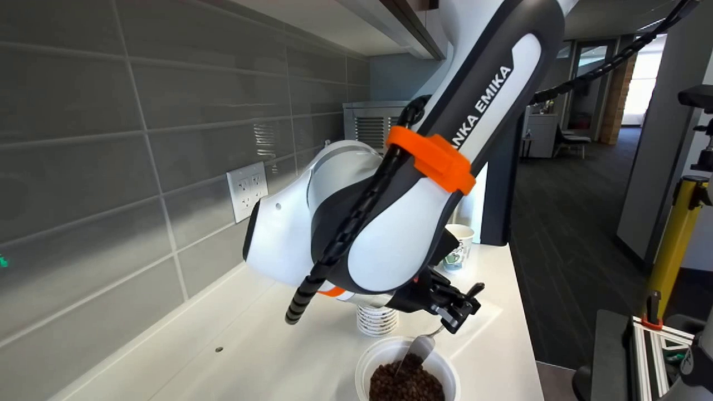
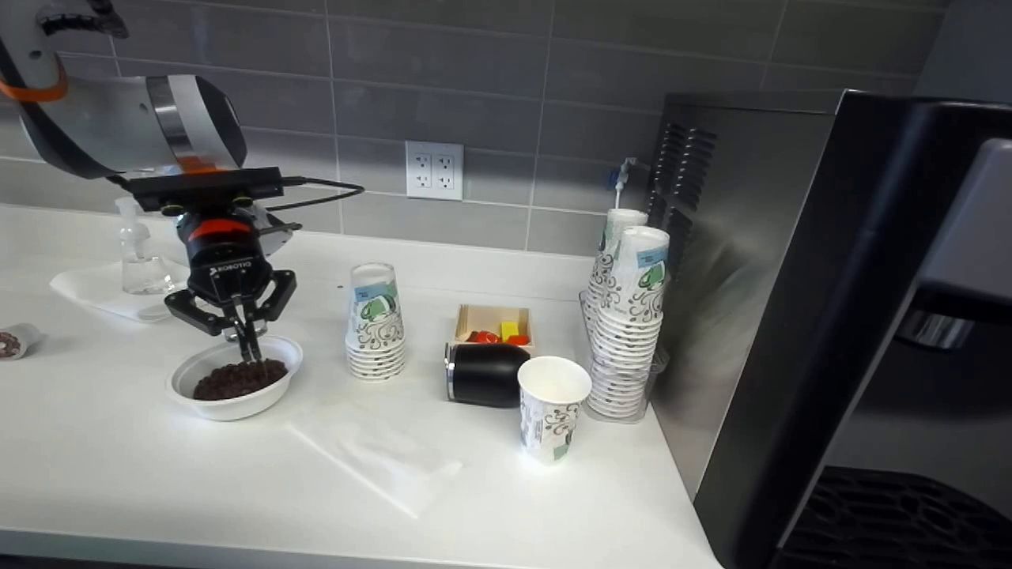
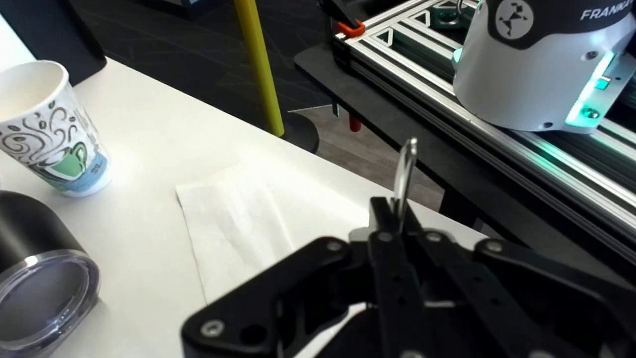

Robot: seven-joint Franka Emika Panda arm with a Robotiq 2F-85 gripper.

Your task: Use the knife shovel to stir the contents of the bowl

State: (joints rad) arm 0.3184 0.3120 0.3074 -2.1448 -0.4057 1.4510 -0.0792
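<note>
The white bowl point(image 1: 376, 356) stands on the counter and also shows in another exterior view point(image 2: 247, 406). It holds dark brown, granular contents point(image 1: 402, 385), heaped in the middle point(image 2: 237, 381). My gripper point(image 1: 454, 322) is above the bowl, pointing down in an exterior view point(image 2: 250, 352). Its fingers point(image 3: 390, 211) are shut on the knife shovel point(image 1: 421, 346). The shovel's pale flat end slants down into the contents, its tip buried. A thin shiny part of the shovel point(image 3: 404, 174) sticks out past the fingertips in the wrist view. The bowl is not visible in the wrist view.
A stack of paper cups point(image 2: 375, 316) stands close beside the bowl. A napkin point(image 2: 387, 462), a black tumbler point(image 2: 484, 375), a paper cup point(image 2: 553, 411), a wooden box point(image 2: 466, 320) and taller cup stacks point(image 2: 628, 316) are further along. A soap bottle point(image 2: 144, 269) stands behind the bowl.
</note>
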